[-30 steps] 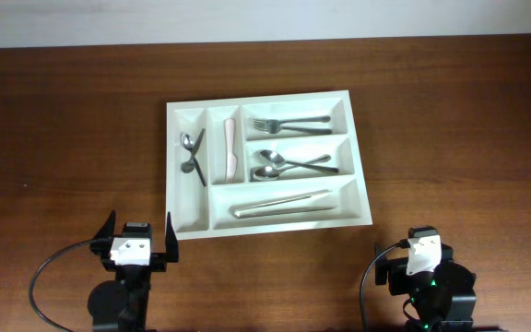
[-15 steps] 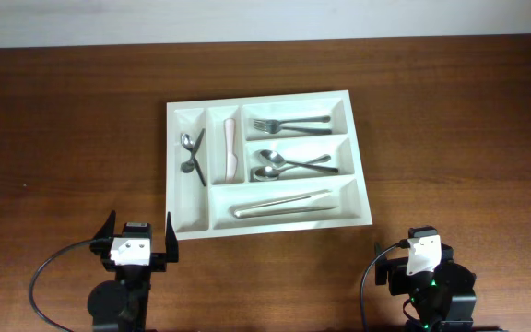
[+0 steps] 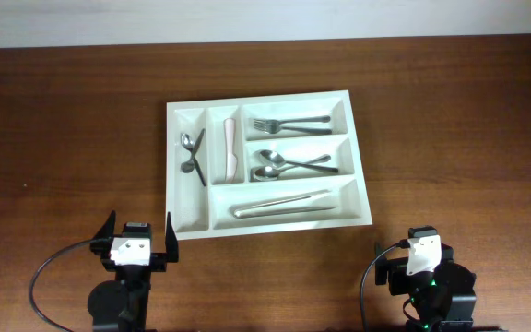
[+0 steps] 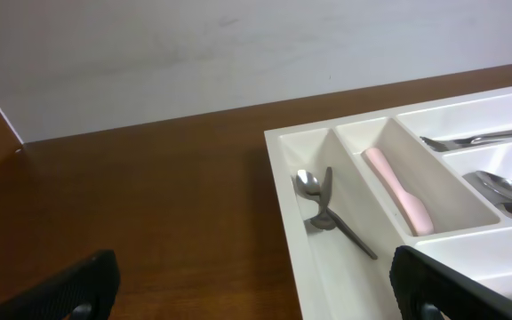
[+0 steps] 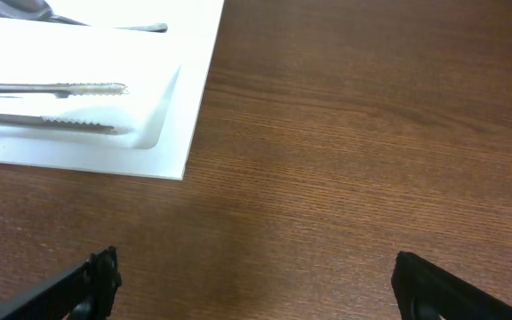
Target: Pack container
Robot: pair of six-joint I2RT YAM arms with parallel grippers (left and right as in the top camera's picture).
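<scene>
Wooden dark-brown table (image 3: 63, 138) with the white container (image 3: 275, 96) at its centre. Near the front edge, apart from the tray, the left gripper (image 3: 139, 226) and right gripper (image 5: 254, 262) sit with jaws spread wide, holding nothing. Forks (image 3: 289, 124), spoons (image 3: 284, 164) and a pink-handled knife (image 3: 230, 149) lie in separate compartments.

one tray (image 3: 190, 205), four spoons (image 3: 270, 164), two forks (image 3: 289, 124), one pair of serrated tongs (image 3: 279, 204), one pink utensil (image 3: 230, 149)
</scene>
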